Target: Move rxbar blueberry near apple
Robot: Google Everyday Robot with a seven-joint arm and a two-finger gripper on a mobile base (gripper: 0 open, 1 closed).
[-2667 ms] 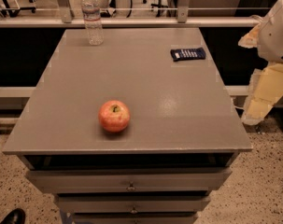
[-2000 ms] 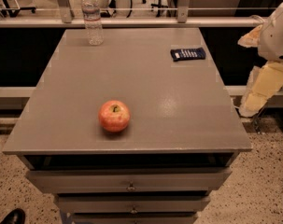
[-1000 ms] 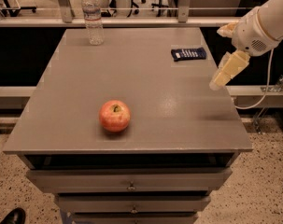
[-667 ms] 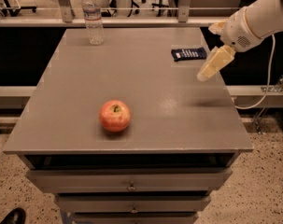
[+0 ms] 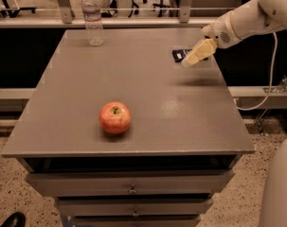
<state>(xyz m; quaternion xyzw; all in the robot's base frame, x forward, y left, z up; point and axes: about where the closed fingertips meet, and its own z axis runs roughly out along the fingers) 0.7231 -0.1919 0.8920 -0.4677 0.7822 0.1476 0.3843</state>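
The red-orange apple (image 5: 115,117) sits on the grey tabletop (image 5: 133,79) near its front, left of centre. The dark navy rxbar blueberry (image 5: 180,55) lies flat near the table's far right edge, partly covered by my gripper. My gripper (image 5: 191,58) reaches in from the right on a white arm (image 5: 247,18) and hovers just above the bar's right part.
A clear plastic water bottle (image 5: 93,17) stands upright at the table's far left. The table tops a drawer cabinet (image 5: 131,189). A white cable (image 5: 271,70) hangs at the right. A railing and chairs stand behind the table.
My arm has swung in from beside the table's right edge, down and to the left, so the gripper now sits over the rxbar. The apple, bar and bottle have not moved.
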